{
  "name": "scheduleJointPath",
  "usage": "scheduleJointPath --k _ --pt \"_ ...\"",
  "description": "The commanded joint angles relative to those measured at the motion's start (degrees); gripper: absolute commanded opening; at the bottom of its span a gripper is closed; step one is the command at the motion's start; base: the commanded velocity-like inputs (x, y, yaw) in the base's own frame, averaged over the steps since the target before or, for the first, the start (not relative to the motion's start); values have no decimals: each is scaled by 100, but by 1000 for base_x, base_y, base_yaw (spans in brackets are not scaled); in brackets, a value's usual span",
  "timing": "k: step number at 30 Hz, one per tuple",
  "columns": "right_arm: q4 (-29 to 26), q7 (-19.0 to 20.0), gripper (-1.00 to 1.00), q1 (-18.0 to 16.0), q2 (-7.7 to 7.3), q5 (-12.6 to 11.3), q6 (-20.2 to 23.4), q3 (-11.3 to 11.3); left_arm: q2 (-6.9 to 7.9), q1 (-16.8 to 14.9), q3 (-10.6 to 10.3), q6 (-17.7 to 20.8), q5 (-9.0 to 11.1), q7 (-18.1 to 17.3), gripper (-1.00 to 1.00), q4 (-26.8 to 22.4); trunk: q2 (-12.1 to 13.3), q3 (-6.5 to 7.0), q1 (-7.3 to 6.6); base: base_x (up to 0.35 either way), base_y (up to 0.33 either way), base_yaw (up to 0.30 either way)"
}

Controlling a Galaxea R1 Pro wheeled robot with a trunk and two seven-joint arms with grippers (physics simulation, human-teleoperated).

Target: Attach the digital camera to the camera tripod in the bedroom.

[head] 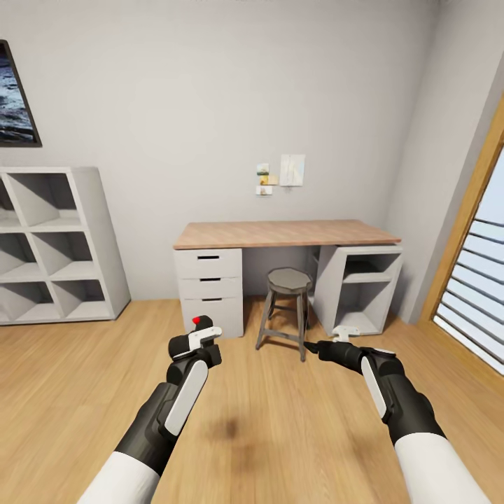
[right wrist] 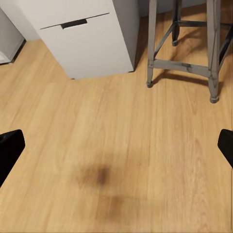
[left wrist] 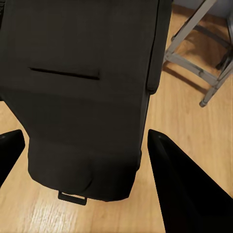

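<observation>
Here the digital camera sits pinched in the left end effector, red button up, held above the wood floor. The left wrist view adds its black body between the fingers. The right end effector hangs spread and empty near a grey stool before the tabletop.

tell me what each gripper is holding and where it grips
The left gripper holds the digital camera by its body's two sides, a finger on each. The right gripper is open and holds nothing.
</observation>
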Motion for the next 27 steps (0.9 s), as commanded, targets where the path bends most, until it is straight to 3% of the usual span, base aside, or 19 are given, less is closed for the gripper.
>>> scheduleJointPath --k 1,27 --pt "-5 24 100 -4 1 1 35 -11 2 -4 -8 12 48 44 -100 -7 39 12 -23 0 0 0" --pt "-5 24 100 -4 2 6 34 -11 2 -4 0 12 48 44 -100 3 1081 479 -594 0 0 0"
